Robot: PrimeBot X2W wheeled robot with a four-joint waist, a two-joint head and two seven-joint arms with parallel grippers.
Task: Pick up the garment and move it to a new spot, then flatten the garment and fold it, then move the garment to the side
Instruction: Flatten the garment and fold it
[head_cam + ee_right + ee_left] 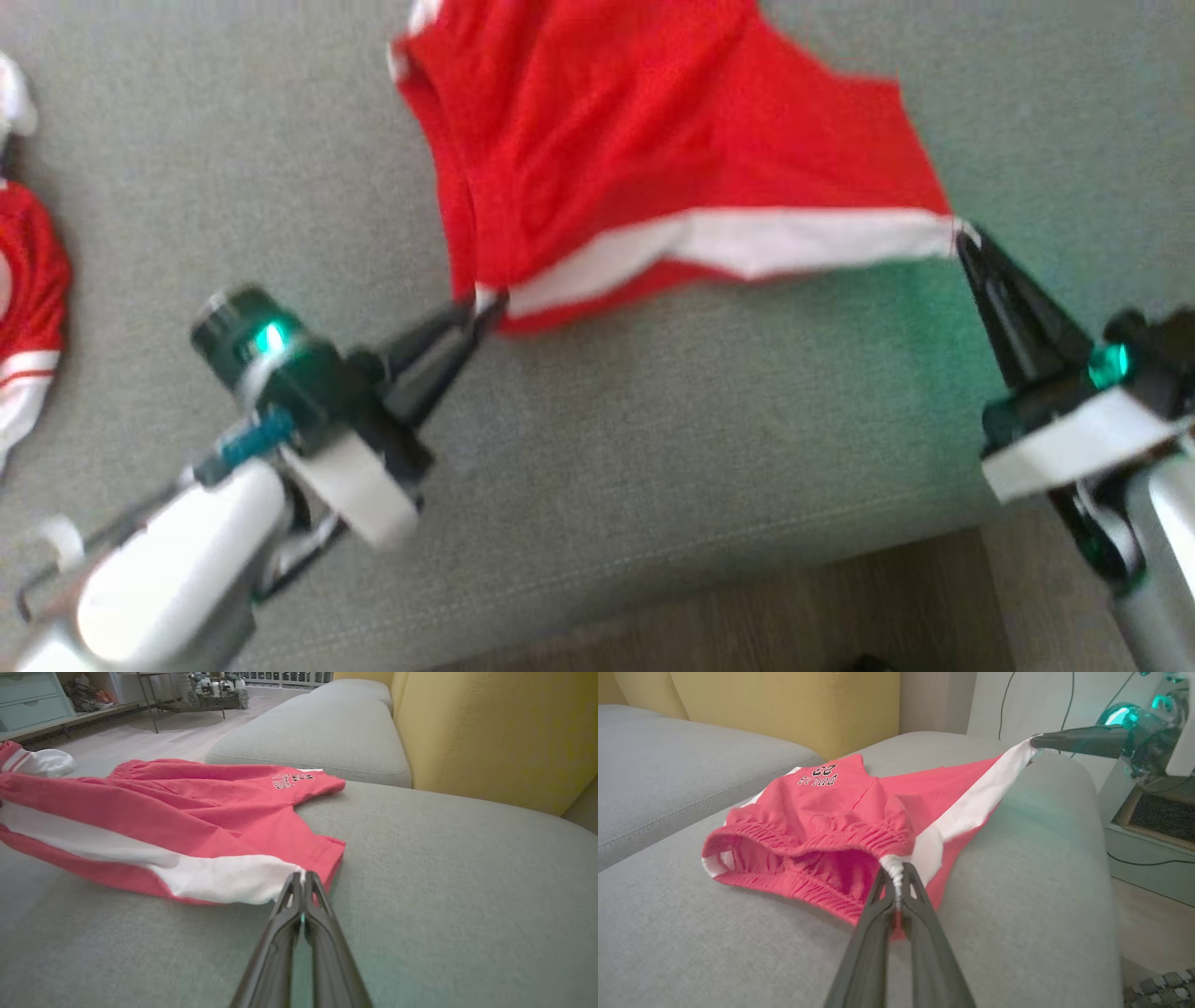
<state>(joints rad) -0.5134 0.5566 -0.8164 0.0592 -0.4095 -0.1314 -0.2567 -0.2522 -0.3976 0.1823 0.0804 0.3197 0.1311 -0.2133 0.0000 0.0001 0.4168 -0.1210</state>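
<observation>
**Garment held slack between both grippers: flattening in progress, fold and side move still to do**

At far left, a second red-and-white piece (28,280) is lying apart on the sofa cushion (653,467). Next, you are seeing the left gripper (481,313), its fingers pressing together on the elastic waistband at the white stripe's end. The garment (653,140), a pair of red shorts, is resting mostly on the cushion, with its striped side edge hanging slack and slightly raised. At right, the right gripper (966,238) is pinching the stripe's hem corner. By this evidence you are working in the flattening stage: the cloth is lying wrinkled, no fold is made, and the move aside is waiting.
</observation>
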